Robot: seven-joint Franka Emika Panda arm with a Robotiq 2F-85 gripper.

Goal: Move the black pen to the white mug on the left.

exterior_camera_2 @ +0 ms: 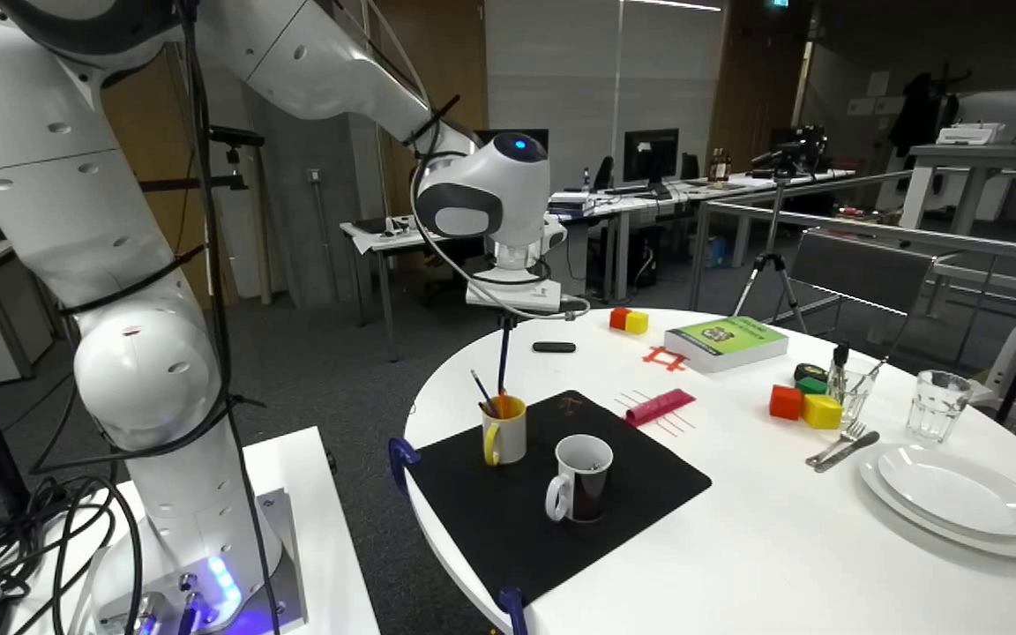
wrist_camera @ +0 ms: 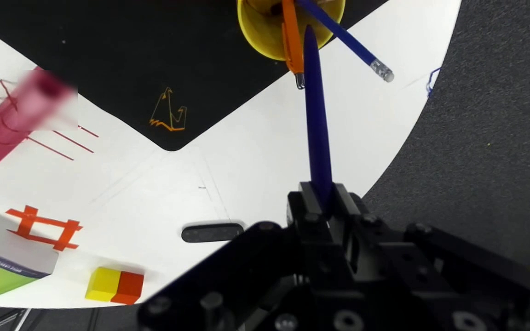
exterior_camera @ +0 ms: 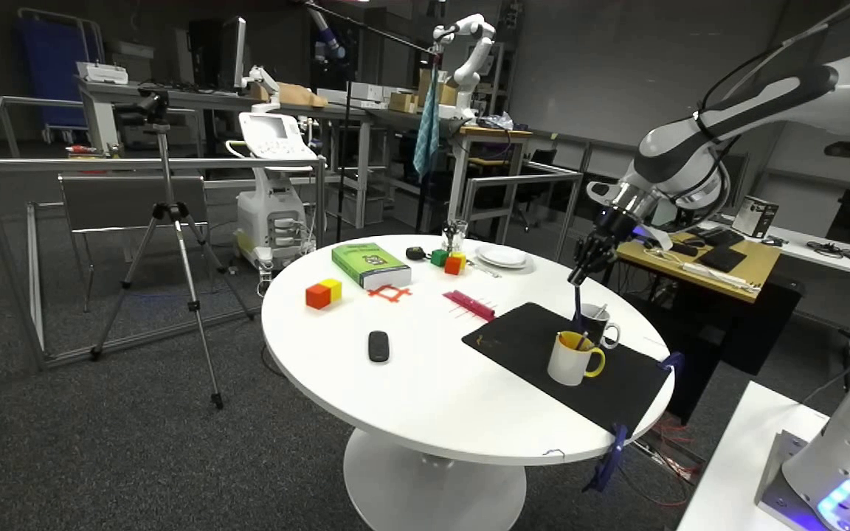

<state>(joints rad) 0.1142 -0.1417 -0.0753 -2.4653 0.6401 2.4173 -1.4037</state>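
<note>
Jaws pinched onto the black pen (wrist_camera: 316,115), no gap showing on either side, and what a steep hold: it points down out of the gripper (wrist_camera: 324,195), long axis close to vertical with just a slight lean. And underneath? The white mug (exterior_camera: 569,361), yellow inside, standing on the black mat (exterior_camera_2: 526,538), left of the darker cup (exterior_camera_2: 592,494) in both exterior views. Everything turns on tip against rim now! In the wrist view that tip lies across the mug's yellow mouth, between the orange pen (wrist_camera: 292,39) and the blue pencil (wrist_camera: 352,42). Below the rim or just above it? Cannot be told; the angles hide the depth.

Back up to the grip: the pen runs between the fingertips (wrist_camera: 310,202), a good length hanging free beneath, while how much reaches above is hidden. This looks like the closing stage. A short drop straight along the pen's own axis, then a release, seems to be the call. The danger, by the look of it: those neighbours in the mug could snag the tip, or the lean could send it onto the rim.
</note>
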